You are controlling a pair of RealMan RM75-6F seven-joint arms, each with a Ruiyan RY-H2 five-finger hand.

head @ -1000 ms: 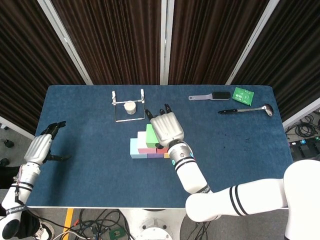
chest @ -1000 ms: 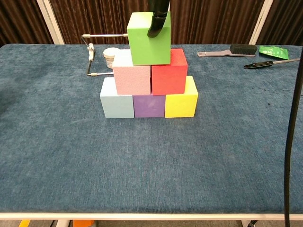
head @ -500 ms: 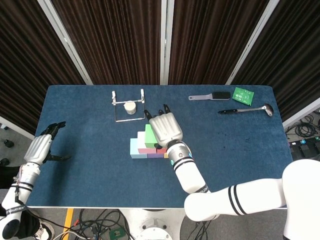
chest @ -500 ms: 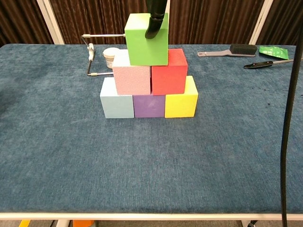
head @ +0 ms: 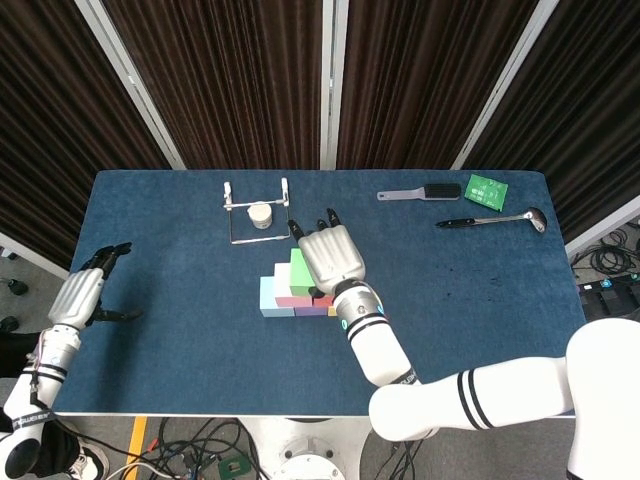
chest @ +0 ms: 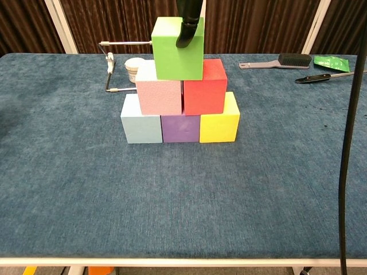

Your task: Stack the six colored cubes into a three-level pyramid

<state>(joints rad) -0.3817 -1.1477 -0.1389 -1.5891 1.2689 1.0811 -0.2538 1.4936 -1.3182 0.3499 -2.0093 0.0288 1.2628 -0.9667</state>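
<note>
A pyramid of cubes stands mid-table. Light blue (chest: 140, 123), purple (chest: 180, 128) and yellow (chest: 219, 123) cubes form the bottom row. Pink (chest: 159, 94) and red (chest: 203, 89) cubes sit on them. The green cube (chest: 175, 51) is on top, shifted a little left over the pink one. My right hand (head: 330, 255) covers the stack from above and grips the green cube (head: 298, 265); one dark fingertip (chest: 186, 31) presses its front face. My left hand (head: 85, 295) hovers over the table's left edge, fingers apart, holding nothing.
Behind the stack stands a wire rack (head: 257, 215) with a white cup (chest: 134, 67) in it. A brush (head: 425, 192), a green packet (head: 487, 188) and a ladle (head: 490, 221) lie at the far right. A black cable (chest: 347, 172) hangs down the chest view's right side.
The green cube has shifted slightly left with my right hand since a second ago, then stayed put. The left hand has not moved.
</note>
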